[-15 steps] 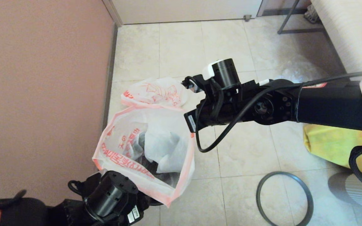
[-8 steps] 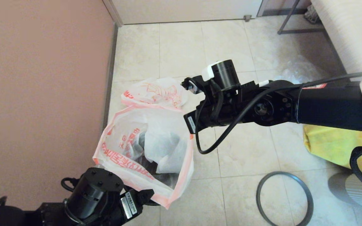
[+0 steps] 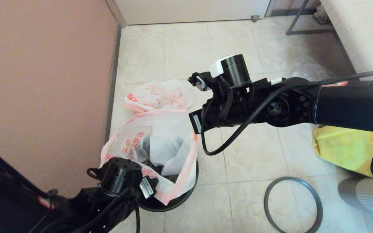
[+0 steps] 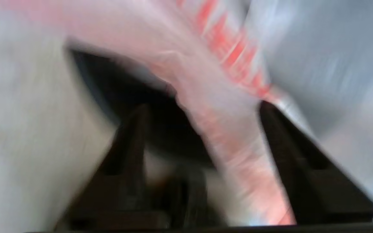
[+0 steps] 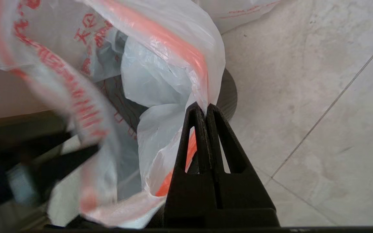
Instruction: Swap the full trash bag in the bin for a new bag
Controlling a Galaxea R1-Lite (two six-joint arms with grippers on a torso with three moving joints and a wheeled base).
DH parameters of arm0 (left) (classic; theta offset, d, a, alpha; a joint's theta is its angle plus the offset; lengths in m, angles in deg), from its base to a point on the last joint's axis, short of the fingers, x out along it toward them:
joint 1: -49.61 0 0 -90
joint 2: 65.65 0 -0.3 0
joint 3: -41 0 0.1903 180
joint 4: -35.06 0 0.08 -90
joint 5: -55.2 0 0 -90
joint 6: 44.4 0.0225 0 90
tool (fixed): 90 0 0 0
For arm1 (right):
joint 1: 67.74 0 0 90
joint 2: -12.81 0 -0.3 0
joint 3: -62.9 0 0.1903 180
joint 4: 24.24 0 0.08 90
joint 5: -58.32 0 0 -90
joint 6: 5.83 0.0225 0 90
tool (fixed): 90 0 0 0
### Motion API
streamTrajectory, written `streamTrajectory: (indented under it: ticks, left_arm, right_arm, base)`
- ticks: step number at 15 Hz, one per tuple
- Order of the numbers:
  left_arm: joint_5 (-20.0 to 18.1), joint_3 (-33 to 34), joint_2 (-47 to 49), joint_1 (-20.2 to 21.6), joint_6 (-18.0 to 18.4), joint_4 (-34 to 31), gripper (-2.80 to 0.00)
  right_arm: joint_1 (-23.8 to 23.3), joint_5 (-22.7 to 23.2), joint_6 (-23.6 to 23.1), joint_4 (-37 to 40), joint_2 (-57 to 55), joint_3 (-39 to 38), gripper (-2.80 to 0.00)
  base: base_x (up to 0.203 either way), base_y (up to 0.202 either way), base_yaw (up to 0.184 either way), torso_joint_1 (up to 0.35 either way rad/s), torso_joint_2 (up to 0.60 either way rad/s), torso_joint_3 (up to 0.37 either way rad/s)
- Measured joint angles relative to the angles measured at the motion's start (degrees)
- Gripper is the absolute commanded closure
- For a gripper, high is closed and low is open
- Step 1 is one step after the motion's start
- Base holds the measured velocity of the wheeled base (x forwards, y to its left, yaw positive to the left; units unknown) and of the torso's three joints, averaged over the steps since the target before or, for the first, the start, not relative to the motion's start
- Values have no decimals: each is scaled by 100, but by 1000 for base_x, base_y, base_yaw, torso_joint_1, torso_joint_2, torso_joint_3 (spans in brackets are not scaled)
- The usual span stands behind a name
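The old liner is already out: the full trash bag (image 3: pixel 160 95) with its red line drawings lies on the floor just beyond the bin (image 3: pixel 176 200), against the wall side. The new bag (image 3: pixel 160 142) hangs over the bin with its orange-pink mouth edge spread, its lower part dipping into the dark tub, so the lining step appears to be underway rather than finished. The right gripper (image 5: pixel 206 108) is above the bin's far-right edge, its fingers pressed together on the bag's hem. The left gripper (image 4: pixel 202 113) is at the bin's near-left edge; its fingers stand apart with a fold of the pink-edged hem lying between them, not pinched as far as the blurred wrist view shows. Still to do, by my judgement: draw the mouth over the bin's lip and fit the grey hoop rim (image 3: pixel 292 204), which lies flat on the floor to the bin's right, well apart from it. The floor is pale beige tile; a brown wall runs to the bin's left, and a yellow bag (image 3: pixel 345 147) lies far to its right.
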State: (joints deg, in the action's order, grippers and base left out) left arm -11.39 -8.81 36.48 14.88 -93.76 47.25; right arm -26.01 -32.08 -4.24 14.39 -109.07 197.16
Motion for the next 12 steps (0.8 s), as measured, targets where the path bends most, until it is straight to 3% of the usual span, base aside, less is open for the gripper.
streamTrajectory:
  ticks: [2, 6, 11, 12]
  left_arm:
    - [12, -107, 191, 157, 141, 332, 0]
    - [11, -192, 205, 344, 166, 378, 0]
    - [-10, -108, -26, 277, 159, 324, 0]
    - [-7, -69, -112, 214, 157, 278, -72]
  right_arm:
    - [38, 13, 31, 4, 7, 11, 0]
    - [85, 11, 38, 46, 42, 5, 0]
    - [-3, -12, 34, 44, 91, 11, 0]
    - [-31, -11, 39, 41, 94, 11, 0]
  base:
    - [0, 0, 0, 0, 0, 0]
    - [0, 0, 0, 0, 0, 0]
    - [0, 0, 0, 0, 0, 0]
    - [0, 0, 0, 0, 0, 0]
